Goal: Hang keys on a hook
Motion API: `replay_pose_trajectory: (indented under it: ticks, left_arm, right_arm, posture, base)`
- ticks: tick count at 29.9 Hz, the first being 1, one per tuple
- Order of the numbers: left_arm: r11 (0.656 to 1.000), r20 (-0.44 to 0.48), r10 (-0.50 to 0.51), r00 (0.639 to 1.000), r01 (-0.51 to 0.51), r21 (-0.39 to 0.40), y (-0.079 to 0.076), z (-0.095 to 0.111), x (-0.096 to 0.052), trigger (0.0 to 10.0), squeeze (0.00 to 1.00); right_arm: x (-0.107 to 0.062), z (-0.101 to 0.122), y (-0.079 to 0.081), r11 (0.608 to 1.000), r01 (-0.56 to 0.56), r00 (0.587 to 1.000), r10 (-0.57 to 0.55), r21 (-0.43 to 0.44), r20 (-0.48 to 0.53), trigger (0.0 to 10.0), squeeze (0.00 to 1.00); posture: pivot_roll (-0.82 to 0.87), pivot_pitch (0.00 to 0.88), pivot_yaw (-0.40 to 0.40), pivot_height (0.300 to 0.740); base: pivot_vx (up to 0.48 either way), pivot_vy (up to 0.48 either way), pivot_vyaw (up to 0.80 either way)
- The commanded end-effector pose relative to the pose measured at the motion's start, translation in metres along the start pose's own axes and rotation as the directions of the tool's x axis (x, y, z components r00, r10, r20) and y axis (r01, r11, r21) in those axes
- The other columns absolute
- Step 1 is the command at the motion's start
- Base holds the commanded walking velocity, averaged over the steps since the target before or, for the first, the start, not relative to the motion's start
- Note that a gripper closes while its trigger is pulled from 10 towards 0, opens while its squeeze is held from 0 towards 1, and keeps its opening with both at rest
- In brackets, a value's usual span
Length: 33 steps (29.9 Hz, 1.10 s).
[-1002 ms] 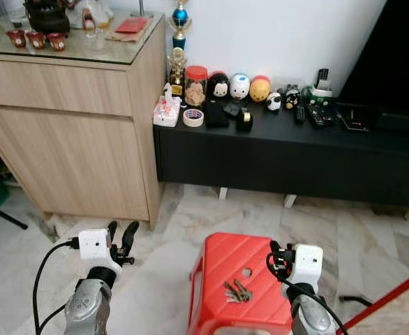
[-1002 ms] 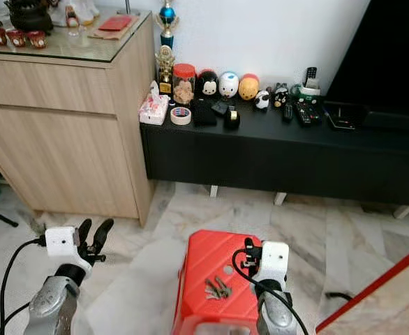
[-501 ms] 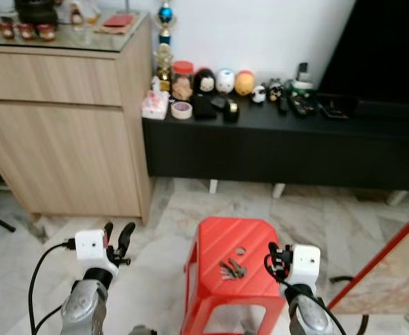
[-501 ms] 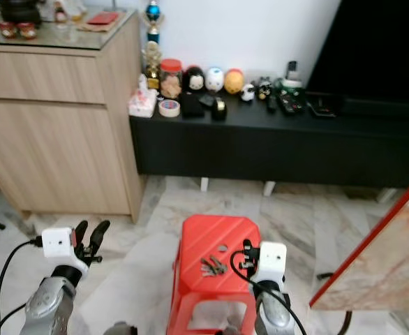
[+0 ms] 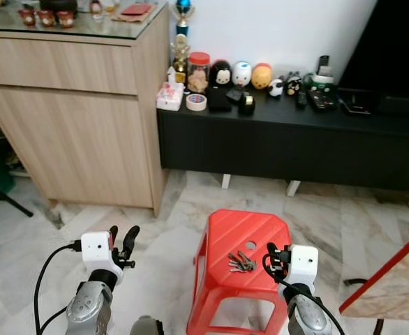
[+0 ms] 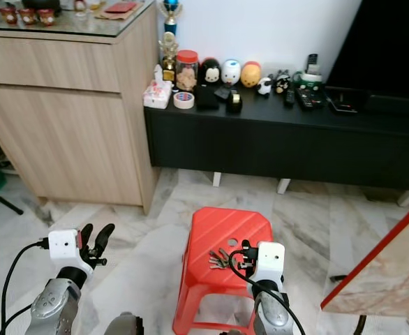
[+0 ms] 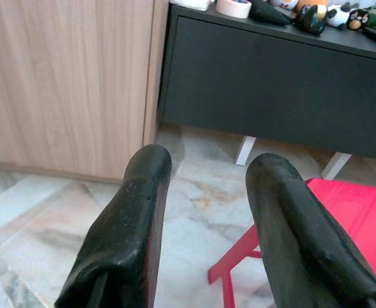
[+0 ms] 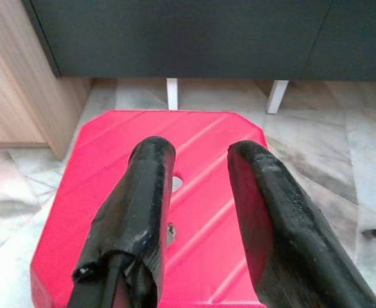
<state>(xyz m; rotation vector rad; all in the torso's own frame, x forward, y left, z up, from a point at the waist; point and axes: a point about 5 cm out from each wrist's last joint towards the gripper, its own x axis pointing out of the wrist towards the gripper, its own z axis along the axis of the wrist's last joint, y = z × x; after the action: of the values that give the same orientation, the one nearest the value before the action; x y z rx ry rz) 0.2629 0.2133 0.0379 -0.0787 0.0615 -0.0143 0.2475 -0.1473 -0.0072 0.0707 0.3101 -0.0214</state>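
Nearest the robot, both arms are raised at waist height. The left gripper [image 5: 123, 241] hangs over bare marble floor [image 5: 155, 237] with its two black fingers apart and nothing between them. The right gripper [image 8: 201, 192] sits at the near right corner of the red plastic stool [image 5: 250, 237], fingers also spread and empty, pointing across the ribbed seat. The small bunch of metal keys [image 5: 241, 262] lies loose on the stool top, just left of the right gripper and near the seat's front edge. No hook can be made out anywhere in view. Risks, as judgement: the keys lie flat on a ribbed surface, so a pinch from the thick fingers may slide them rather than lift them; a push toward the near edge could drop them to the floor; a heavy downward contact could tip or shift the light stool. Room: open floor to the left of the stool and between the stool and the low black TV cabinet [image 5: 295, 150]. A red-edged marble-patterned panel [image 5: 386, 276] closes in on the right side. Farther left stands the tall light-wood sideboard [image 5: 72, 105]. On the cabinet top sit a tape roll [image 5: 196, 102], a red-lidded jar [image 5: 197, 71] and small round figurines [image 5: 241, 73] against the white wall.
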Motion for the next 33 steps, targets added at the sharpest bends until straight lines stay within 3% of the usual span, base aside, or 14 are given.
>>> replay_pose_trajectory:
  ticks: [1,15,26,33]
  left_arm:
    - [1.000,-0.001,-0.017,1.000,0.017,0.014,-0.0032,0.0018,0.0024,10.0,0.00]
    - [0.999,-0.048,-0.033,0.998,0.034,0.029,-0.0090,-0.0057,0.0015,10.0,0.00]
    - [1.000,-0.033,-0.020,0.999,0.020,0.023,-0.0073,-0.0036,0.0010,10.0,0.00]
    - [0.999,-0.028,-0.018,0.999,0.018,0.026,-0.0072,-0.0024,0.0015,10.0,0.00]
  right_arm:
    - [-0.0004,-0.0003,-0.0017,1.000,0.005,1.000,-0.005,-0.004,-0.003,10.0,0.00]
    - [0.0019,0.0021,0.0034,1.000,-0.031,1.000,0.031,0.001,0.005,10.0,0.00]
    - [0.0030,0.0032,0.0026,1.000,-0.023,1.000,0.023,0.010,0.003,10.0,0.00]
    - [0.0036,0.0035,0.0024,0.999,-0.031,1.000,0.030,0.015,0.007,10.0,0.00]
  posture:
    - [0.03,0.004,-0.092,0.655]
    - [0.04,0.014,-0.096,0.646]
    - [0.04,0.029,-0.098,0.646]
    - [0.04,0.040,-0.100,0.616]
  base:
    - [0.000,0.000,0.00]
    - [0.000,0.000,0.00]
    - [0.000,0.000,0.00]
    - [0.000,0.000,0.00]
